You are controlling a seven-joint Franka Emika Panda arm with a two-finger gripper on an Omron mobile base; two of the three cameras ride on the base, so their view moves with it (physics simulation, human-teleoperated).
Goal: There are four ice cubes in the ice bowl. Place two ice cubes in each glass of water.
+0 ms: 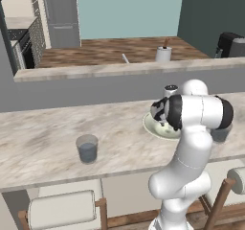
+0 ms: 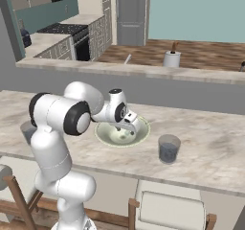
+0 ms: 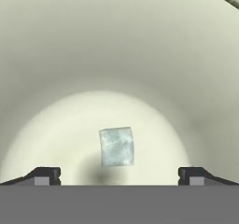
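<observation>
The gripper (image 3: pixel 116 174) hangs low inside the ice bowl (image 2: pixel 106 137), jaws spread wide, holding nothing; one ice cube (image 3: pixel 116 146) lies on the bowl's floor below the fingertips (image 3: pixel 46 175), touching neither; on the table (image 1: pixel 43 138), one glass of water (image 1: pixel 87 148) stands well left of the bowl, the other (image 2: pixel 169 148) just right of it.

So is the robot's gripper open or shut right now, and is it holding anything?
Gripper: open, holding nothing, low inside the wide cream-green bowl with a small whitish ice cube below its fingertips.
</observation>
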